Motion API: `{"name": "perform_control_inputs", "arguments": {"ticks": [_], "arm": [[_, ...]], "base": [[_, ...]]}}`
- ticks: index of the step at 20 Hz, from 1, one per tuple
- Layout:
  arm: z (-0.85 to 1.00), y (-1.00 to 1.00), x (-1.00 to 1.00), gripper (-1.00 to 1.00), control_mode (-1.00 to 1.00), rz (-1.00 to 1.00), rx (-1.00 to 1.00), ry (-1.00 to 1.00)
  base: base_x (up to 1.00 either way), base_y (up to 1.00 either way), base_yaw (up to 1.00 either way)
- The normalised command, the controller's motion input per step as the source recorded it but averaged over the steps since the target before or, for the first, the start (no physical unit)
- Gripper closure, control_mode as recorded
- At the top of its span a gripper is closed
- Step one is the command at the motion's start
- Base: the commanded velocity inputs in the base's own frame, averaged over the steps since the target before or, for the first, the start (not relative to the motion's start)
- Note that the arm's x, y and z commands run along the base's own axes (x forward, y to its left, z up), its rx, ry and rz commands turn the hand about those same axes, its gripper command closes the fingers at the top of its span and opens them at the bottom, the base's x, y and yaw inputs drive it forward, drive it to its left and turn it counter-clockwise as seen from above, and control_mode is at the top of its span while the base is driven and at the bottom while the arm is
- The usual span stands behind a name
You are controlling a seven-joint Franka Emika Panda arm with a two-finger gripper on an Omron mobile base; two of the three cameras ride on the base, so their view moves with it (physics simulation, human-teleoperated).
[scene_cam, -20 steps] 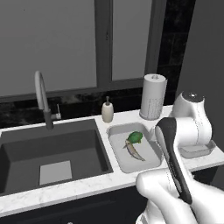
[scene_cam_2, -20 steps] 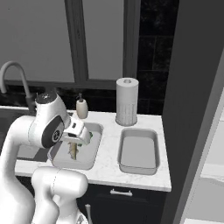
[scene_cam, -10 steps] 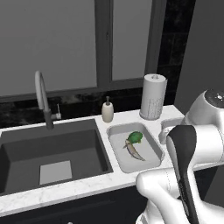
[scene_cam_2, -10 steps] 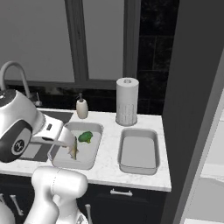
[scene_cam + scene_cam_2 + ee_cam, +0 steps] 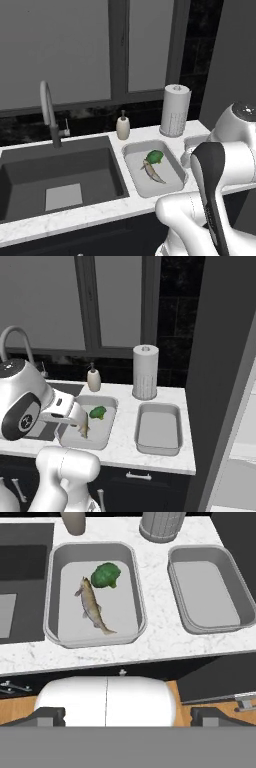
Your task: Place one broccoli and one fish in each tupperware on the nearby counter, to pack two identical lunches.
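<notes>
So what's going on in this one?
A robot arm is hovering near two lunch trays on the counter beside the sink. The left tupperware holds one broccoli and one fish; the right tupperware has nothing in it. The gripper is open, holding nothing, raised above the counter's front edge.

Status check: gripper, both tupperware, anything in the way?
Gripper open, empty. Left tupperware holds broccoli and fish. Right tupperware empty. Nothing blocking.

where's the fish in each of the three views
left base view: the fish lies mid-right, in the tupperware beside the sink, below the broccoli.
right base view: lower left, a sliver past the arm.
hand view: upper left.
shared landmark: the broccoli right beside it.
</notes>
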Motion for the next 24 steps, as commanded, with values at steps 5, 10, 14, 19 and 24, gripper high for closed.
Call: {"name": "perform_control_inputs", "arguments": {"ticks": [5, 10, 14, 19, 24], "arm": [[-0.03, 0.00, -0.02, -1.00, -1.00, 0.00, 0.00, 0.00], [0.00, 0.00, 0.00, -1.00, 1.00, 0.00, 0.00, 0.00], [0.00, 0.00, 0.00, -1.00, 1.00, 0.00, 0.00, 0.00], [0.00, 0.00, 0.00, -1.00, 1.00, 0.00, 0.00, 0.00], [0.00, 0.00, 0.00, -1.00, 1.00, 0.00, 0.00, 0.00]], "base": [[0.00, 0.00, 0.00], [-0.82, -0.35, -0.02], [-1.00, -0.77, -0.14], [-0.71, -0.95, -0.05], [-0.08, -1.00, 0.00]]}}
